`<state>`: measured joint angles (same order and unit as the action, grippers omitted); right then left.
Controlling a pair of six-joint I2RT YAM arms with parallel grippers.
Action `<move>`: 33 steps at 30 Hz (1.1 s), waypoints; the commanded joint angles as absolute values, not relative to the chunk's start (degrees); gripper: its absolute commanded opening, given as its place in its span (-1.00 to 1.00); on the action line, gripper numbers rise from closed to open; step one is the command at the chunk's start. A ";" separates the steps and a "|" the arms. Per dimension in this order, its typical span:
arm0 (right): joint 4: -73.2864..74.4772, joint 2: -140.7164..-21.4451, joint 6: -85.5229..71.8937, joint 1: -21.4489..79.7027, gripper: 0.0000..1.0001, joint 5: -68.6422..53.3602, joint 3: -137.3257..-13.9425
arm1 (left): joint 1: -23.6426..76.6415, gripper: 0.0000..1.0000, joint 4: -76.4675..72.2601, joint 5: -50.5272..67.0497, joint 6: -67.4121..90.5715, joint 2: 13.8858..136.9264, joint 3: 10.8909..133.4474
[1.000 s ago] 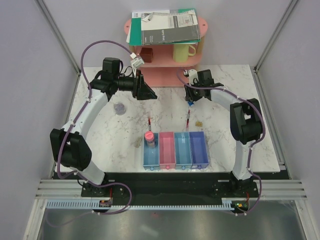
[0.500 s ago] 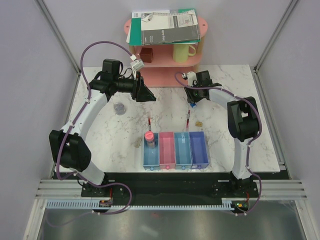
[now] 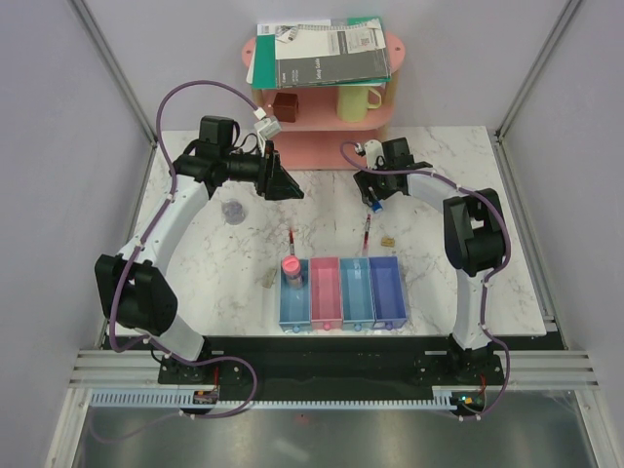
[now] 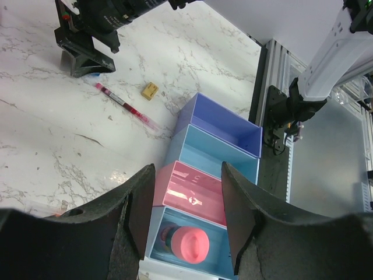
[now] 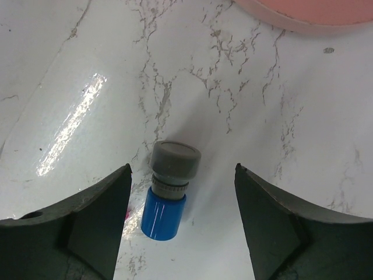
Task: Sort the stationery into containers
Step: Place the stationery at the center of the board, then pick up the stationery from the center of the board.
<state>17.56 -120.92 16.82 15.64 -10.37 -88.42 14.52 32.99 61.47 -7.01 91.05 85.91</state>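
Observation:
The containers are four joined trays near the front: blue [image 3: 292, 304], pink [image 3: 324, 291], light blue [image 3: 355, 291] and violet [image 3: 386, 291]. A pink cylinder [image 3: 291, 266] sits in the blue tray. The cylinder [image 4: 185, 244] shows past the fingers of my open, empty left gripper [image 4: 186, 221]. In the top view that gripper [image 3: 290, 185] hangs high at the back left. My right gripper [image 5: 183, 216] stands open over a blue tube [image 5: 169, 192] with a grey cap, which rests on the marble nearer the left finger, untouched. Red pens [image 3: 292, 237] [image 3: 367, 231], a tan block [image 3: 387, 240] and a greyish disc [image 3: 232, 210] lie loose.
A pink shelf rack [image 3: 322, 122] stands at the back centre with notebooks [image 3: 317, 54] on top and a yellow mug [image 3: 356, 100] and brown cube [image 3: 286, 102] inside. Its base [image 5: 303, 11] lies just beyond the tube. A tiny block [image 3: 272, 281] lies left of the blue tray.
The right arm has drawn slightly back and left, and its jaws now stand wider around the tube. The left arm has hardly moved.

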 commanded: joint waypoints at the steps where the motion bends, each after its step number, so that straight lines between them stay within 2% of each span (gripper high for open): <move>1: 19.32 -116.99 18.10 15.47 0.56 -9.67 -90.08 | 14.33 0.13 33.84 60.91 -10.02 88.42 86.13; 9: 40.67 -118.48 30.22 15.29 0.46 -10.90 -100.80 | 14.33 0.14 35.07 60.73 -11.16 88.24 86.31; 16: 42.45 -122.06 30.68 14.50 0.41 -11.69 -102.91 | 14.33 0.14 35.07 60.82 -11.25 88.42 86.40; 24: 47.37 -131.21 30.06 14.59 0.40 -14.41 -116.80 | 14.33 0.13 36.38 59.94 -12.83 87.89 85.87; 33: 47.99 -133.77 29.36 14.68 0.39 -16.08 -119.71 | 14.33 0.14 36.74 59.59 -13.36 88.59 86.22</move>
<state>46.57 -132.97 29.41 14.61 -13.54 -116.88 14.52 36.29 60.01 -10.61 90.67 85.86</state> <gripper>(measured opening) 0.702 0.567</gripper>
